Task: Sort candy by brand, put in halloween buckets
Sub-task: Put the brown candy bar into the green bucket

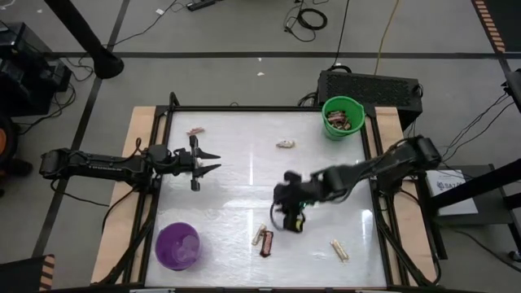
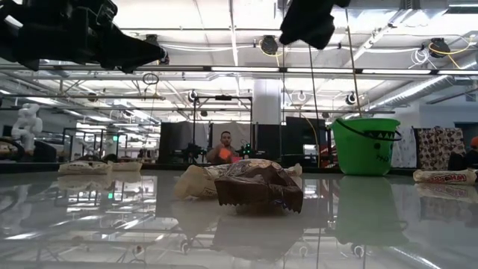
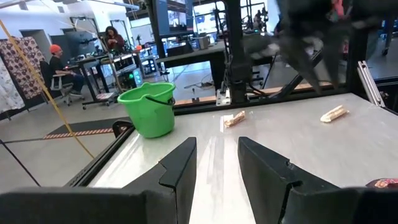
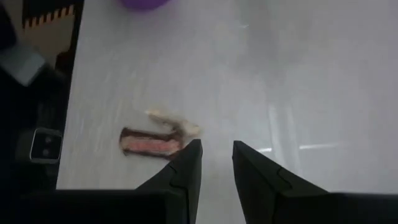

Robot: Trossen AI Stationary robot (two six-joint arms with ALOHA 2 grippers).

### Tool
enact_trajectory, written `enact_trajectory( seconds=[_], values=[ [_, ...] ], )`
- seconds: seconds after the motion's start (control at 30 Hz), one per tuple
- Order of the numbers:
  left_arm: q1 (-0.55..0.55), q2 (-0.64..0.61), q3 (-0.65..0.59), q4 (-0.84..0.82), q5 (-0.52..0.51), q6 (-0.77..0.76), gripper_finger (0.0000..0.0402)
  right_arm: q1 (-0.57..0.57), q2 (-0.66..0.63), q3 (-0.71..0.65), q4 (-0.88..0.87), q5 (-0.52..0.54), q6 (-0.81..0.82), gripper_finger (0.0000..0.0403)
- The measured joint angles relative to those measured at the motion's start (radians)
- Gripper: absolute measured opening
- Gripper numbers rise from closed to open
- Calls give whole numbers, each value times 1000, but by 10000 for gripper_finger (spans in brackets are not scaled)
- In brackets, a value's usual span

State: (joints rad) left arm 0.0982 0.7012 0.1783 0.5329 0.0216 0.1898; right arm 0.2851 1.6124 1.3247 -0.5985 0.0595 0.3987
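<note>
From above, the shiny white tabletop (image 1: 244,175) has a bright green round plastic bucket (image 1: 342,117) at its far right corner with dark red-brown wrapped candy bars inside, and a purple round plastic bucket (image 1: 177,246) near the front left corner with something pale in it. The right hand (image 1: 293,220) hangs over the middle of the tabletop, just beside a dark red-brown candy bar (image 1: 266,243) and a pale tan candy bar (image 1: 258,236) that lie touching each other. Its own camera shows more: the two dark fingers (image 4: 186,163) stand a little apart with nothing between them, and the same two bars lie just ahead of the tips. The left hand (image 1: 213,162) waits over the left side of the tabletop, and its camera shows its fingers (image 3: 180,163) apart and empty too. Four more pale bars lie loose: one far back near the green bucket (image 1: 285,144), two at the back left (image 1: 195,130), and one at the front right (image 1: 339,249). The low camera shows what the top one cannot: the crinkled dark wrapper (image 2: 258,187) up close, a face printed on the green bucket, and a person (image 2: 224,149) far off in the room behind. The left wrist camera shows two more people (image 3: 59,65) at desks
</note>
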Motion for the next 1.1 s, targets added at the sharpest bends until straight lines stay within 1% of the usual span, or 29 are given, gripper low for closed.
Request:
enact_trajectory(
  seconds=[0.07, 0.13, 0.27, 0.37, 0.5, 0.7, 0.77, 0.87, 1.1],
  values=[
    [0, 0, 0, 0, 0, 0, 128, 34, 54, 0, 54, -3, -11, 84],
    [0, 0, 0, 0, 0, 0, 128, 63, 115, 0, 119, -7, -55, 84],
    [0, 0, 0, 0, 0, 0, 128, 103, 249, 0, 234, -10, -214, 84],
    [0, 0, 0, 0, 0, 0, 128, 122, 326, 2, 291, -13, -311, 84],
    [0, 0, 0, 0, 0, 0, 128, 141, 379, 24, 292, -13, -402, 84],
    [0, 0, 0, 0, 0, 0, 128, 163, 385, 44, 293, 19, -532, 92],
    [0, 0, 0, 0, 0, 0, 128, 171, 385, 55, 291, 48, -572, 104],
    [0, 0, 0, 0, 0, 0, 128, 178, 384, 59, 296, 53, -619, 133],
    [0, 0, 0, 0, 0, 0, 128, 178, 384, 59, 287, 46, -566, 223]
  ],
)
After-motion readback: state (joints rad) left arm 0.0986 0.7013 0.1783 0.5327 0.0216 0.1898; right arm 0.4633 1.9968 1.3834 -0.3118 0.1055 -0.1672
